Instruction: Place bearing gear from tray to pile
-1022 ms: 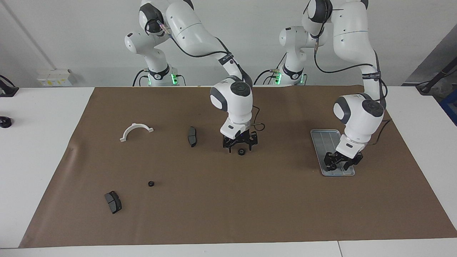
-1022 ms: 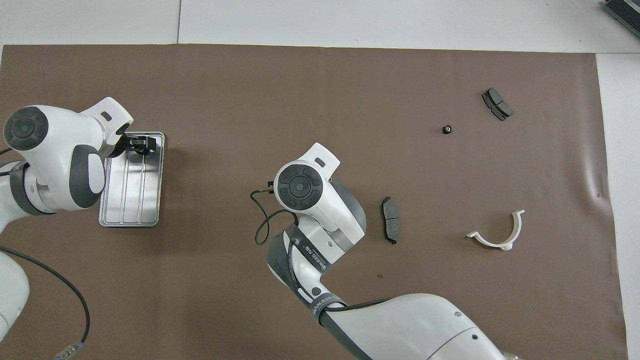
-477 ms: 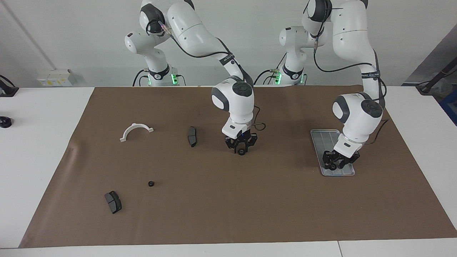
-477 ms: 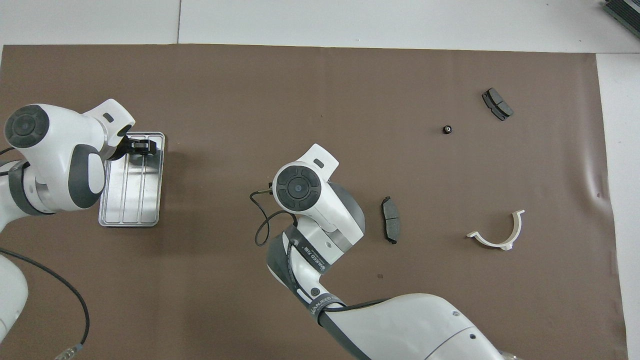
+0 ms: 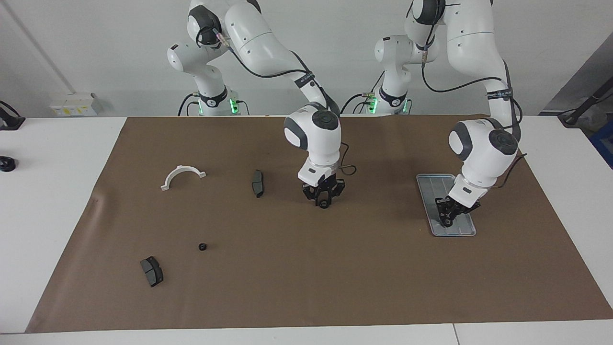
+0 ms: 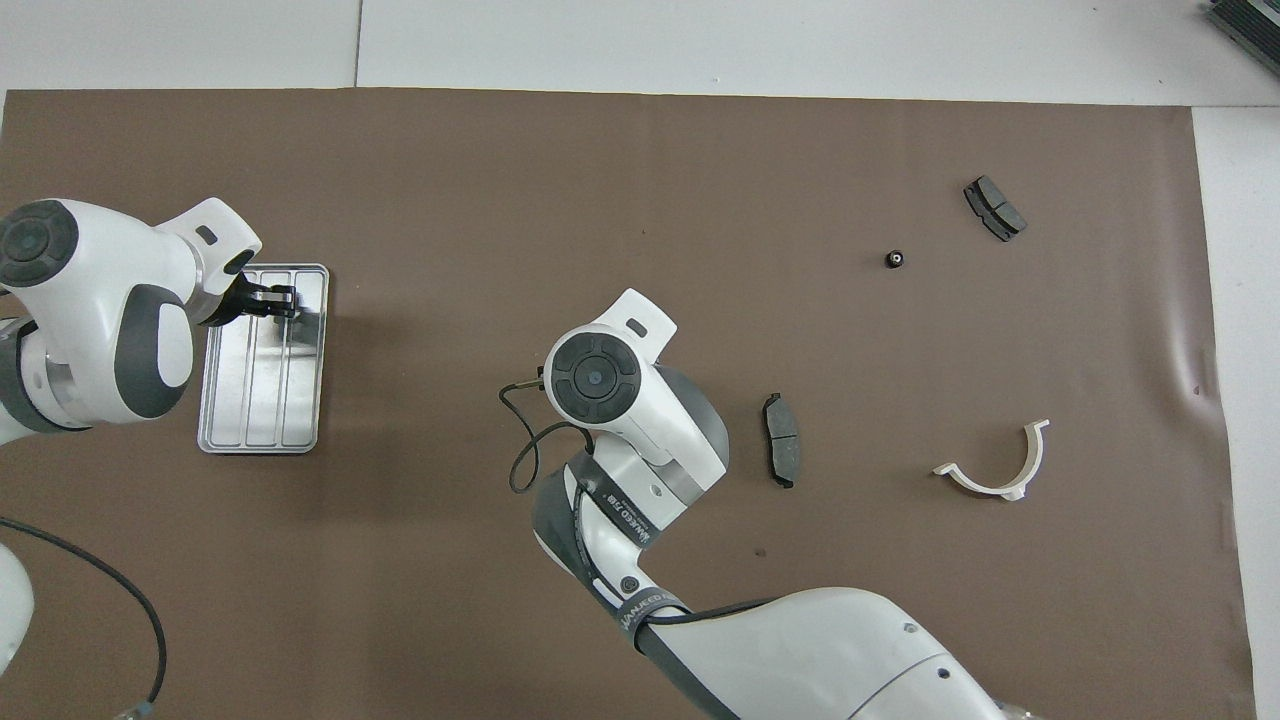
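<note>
Both jaws close on gears [image 5: 324,204] (left's over tray [image 5: 427,184]).

A: Silver ridged tray [image 5: 433,184] lies flat at the left arm's end, one small black gear [image 5: 447,223] just above it!

B: And the pile [image 5: 182,175], white half-ring, dark pads, tiny gear, sits scattered toward the right arm's end.

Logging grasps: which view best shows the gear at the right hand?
Facing view: the small black gear shows between the right hand fingertips, just above the mat. In the overhead view the arm's wrist hides it completely.
</note>
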